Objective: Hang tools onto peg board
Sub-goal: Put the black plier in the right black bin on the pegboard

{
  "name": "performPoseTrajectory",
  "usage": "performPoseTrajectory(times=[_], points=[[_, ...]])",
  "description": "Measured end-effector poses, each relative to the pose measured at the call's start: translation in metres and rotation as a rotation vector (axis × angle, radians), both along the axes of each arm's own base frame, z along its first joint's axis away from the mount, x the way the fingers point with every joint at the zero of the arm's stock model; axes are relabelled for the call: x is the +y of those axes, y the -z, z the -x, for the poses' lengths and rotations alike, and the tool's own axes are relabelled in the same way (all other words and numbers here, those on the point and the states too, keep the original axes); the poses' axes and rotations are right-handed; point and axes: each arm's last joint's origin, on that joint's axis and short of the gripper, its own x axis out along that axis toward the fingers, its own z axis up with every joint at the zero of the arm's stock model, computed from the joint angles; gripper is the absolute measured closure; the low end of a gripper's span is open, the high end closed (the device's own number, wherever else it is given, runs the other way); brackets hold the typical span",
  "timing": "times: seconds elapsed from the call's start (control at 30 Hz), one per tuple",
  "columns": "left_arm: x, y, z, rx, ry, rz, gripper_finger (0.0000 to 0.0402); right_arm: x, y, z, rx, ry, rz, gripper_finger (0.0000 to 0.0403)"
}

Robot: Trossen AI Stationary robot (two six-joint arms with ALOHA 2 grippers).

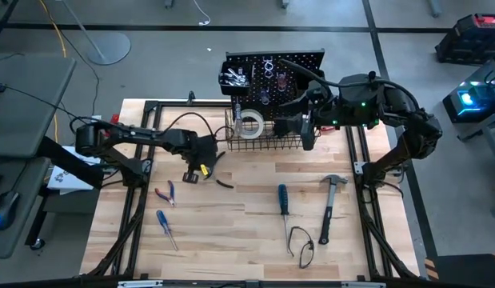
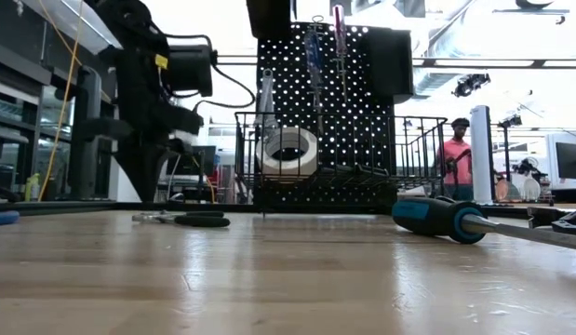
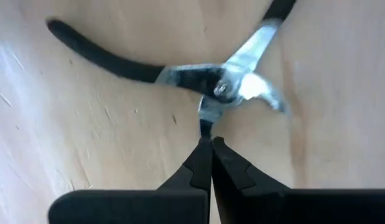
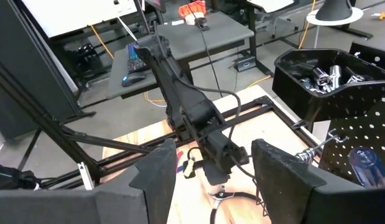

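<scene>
Pale wooden surface (image 1: 231,232) fills the centre of the high view, framed by black rails, with grey workshop floor around it. At upper centre stands the black peg board (image 1: 299,64), upright so tools can hang from it; a bin (image 1: 235,78) of silver parts is fixed at its left, and the wire basket (image 1: 289,144) along its foot holds the white tape roll (image 1: 249,122).

Right arm reaches in from the right, its right pincer (image 1: 305,132) hanging released and empty over the basket, apparently waiting.

Left arm stretches from the left edge, with the left pincer (image 3: 211,152) just above the surface left of centre. Its fingers are closed just above the metal nose of black-handled pliers (image 3: 198,78), which lie flat with handles spread; gripping the nose would probably leave the handles free for hanging.

Loose on the surface lie a hammer (image 1: 330,204) at right, a blue screwdriver (image 1: 283,200) at centre, another screwdriver (image 1: 167,230) at lower left, and small red pliers (image 1: 165,193) nearby.
</scene>
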Motion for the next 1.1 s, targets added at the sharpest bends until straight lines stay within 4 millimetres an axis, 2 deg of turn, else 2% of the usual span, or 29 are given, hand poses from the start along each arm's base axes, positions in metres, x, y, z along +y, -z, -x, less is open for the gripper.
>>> performPoseTrajectory(times=[0.23,0.33,0.5,0.6,0.73,0.83,0.9,1.0,1.03,1.1], points=[[-0.004,-0.021,0.013,-0.043,-0.009,0.03,0.04,0.0,0.0,0.0,-0.001,-0.008,-0.014,0.0206],[-0.008,-0.035,0.021,-0.095,0.033,0.081,0.0401,0.002,0.004,-0.007,0.012,-0.036,-0.048,0.0206],[-0.012,-0.059,0.034,-0.222,0.074,0.073,0.0401,0.008,0.028,-0.036,0.142,-0.12,-0.072,0.0206],[-0.012,-0.064,0.035,-0.262,0.109,0.034,0.0401,0.009,0.047,-0.052,0.258,-0.107,-0.039,0.0206],[-0.007,-0.044,0.031,-0.242,0.084,-0.121,0.0401,0.009,0.074,-0.076,0.383,-0.025,0.01,0.0206],[-0.004,-0.024,0.028,-0.215,0.046,-0.188,0.0401,0.016,0.085,-0.085,0.43,0.034,0.069,0.0222],[-0.002,-0.013,0.024,-0.211,-0.012,-0.192,0.0401,0.023,0.089,-0.085,0.452,0.083,0.087,0.0263],[0.0,-0.005,0.016,-0.236,-0.114,-0.188,0.0401,0.034,0.096,-0.08,0.499,0.179,0.088,0.0366],[0.001,-0.002,0.012,-0.242,-0.139,-0.191,0.0401,0.039,0.098,-0.078,0.509,0.202,0.087,0.0384],[0.002,0.006,0.007,-0.236,-0.171,-0.193,0.0401,0.046,0.1,-0.073,0.533,0.241,0.064,0.0388]])
